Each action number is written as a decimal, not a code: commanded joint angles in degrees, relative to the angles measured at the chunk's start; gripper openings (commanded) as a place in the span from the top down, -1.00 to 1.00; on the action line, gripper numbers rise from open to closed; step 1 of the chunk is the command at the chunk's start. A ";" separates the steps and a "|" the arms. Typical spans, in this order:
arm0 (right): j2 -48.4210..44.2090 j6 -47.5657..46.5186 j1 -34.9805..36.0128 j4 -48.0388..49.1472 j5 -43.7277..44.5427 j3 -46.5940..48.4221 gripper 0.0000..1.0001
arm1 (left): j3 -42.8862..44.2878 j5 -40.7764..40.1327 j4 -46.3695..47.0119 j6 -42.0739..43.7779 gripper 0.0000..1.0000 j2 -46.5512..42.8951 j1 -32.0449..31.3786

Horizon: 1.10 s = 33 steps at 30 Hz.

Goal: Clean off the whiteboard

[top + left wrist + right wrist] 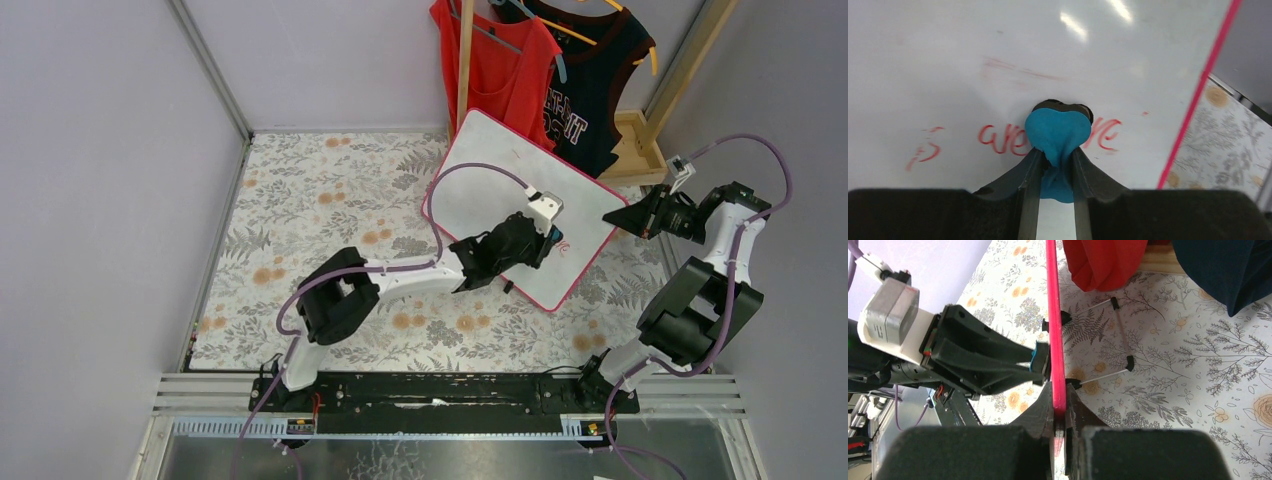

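Left wrist view: the left gripper (1057, 152) pinches a blue eraser (1058, 131) against the whiteboard (998, 55), propped on the floral table (330, 200), mid-wipe over red writing (1000, 141). The right gripper (1059, 407) clamps its edge. Next, likely: sideways strokes across the letters.

The whiteboard (490, 190), pink-red framed, stands askew on the floral counter (320, 200), its far corner toward the hanging garments. The left arm reaches across its lower part. The left fingers (550, 238) are at the white face with a small blue eraser (553, 231) at their tips, and red marks lie just beside them. The right fingers (608, 217) meet the board's right edge. A red shirt (500, 70) and a dark shirt (590, 90) hang behind, beside a wooden stand (640, 145).
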 commanded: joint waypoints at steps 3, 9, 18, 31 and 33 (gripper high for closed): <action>-0.27 -3.49 0.84 -1.00 4.89 1.47 1.00 | 0.80 -12.88 -3.50 3.62 1.00 -1.17 3.91; -0.35 -4.10 0.79 -1.57 4.76 1.65 1.00 | 0.47 -15.04 -6.65 3.27 1.00 -1.06 9.41; -0.15 -4.67 0.97 -2.09 4.45 1.82 1.00 | -4.00 -13.48 -6.04 2.15 1.00 -3.90 14.83; -0.28 -5.04 1.06 -2.56 4.64 1.91 1.00 | 2.88 -9.20 -7.02 -2.05 1.00 2.59 1.87; -0.34 -4.99 1.07 -2.49 4.66 1.93 1.00 | 3.75 -8.68 -6.99 -3.36 1.00 3.31 -0.17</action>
